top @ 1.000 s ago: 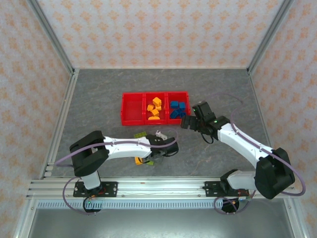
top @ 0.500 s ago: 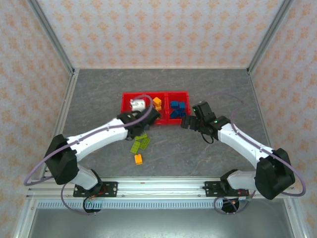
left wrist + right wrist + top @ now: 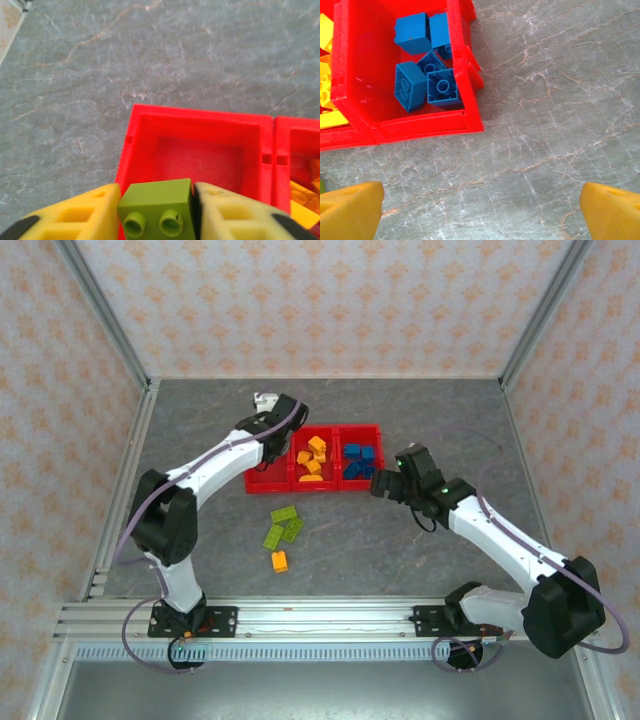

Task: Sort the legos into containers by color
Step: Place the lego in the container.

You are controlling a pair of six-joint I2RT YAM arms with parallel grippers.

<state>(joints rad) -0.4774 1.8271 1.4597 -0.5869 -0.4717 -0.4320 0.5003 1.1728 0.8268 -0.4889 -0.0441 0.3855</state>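
My left gripper (image 3: 157, 217) is shut on a lime green lego (image 3: 156, 207), studs facing the camera, above the near wall of the bare left container (image 3: 197, 160) of the red tray (image 3: 265, 487). From above, the left gripper (image 3: 274, 445) hangs over that left container. The middle container holds orange legos (image 3: 313, 458) and the right one blue legos (image 3: 358, 460). Three green legos (image 3: 283, 525) and one orange lego (image 3: 279, 561) lie on the table in front of the tray. My right gripper (image 3: 380, 483) stands open and holds nothing, by the tray's near right corner (image 3: 470, 127).
Grey marbled table top (image 3: 430, 420) inside patterned walls, with aluminium posts at the back corners. Blue legos (image 3: 425, 65) sit close against the right container's outer wall. Both arm bases stand on the rail (image 3: 320, 615) along the near edge.
The left arm has carried the green lego from the loose pile in front of the tray up over the left container. The right arm has hardly moved.
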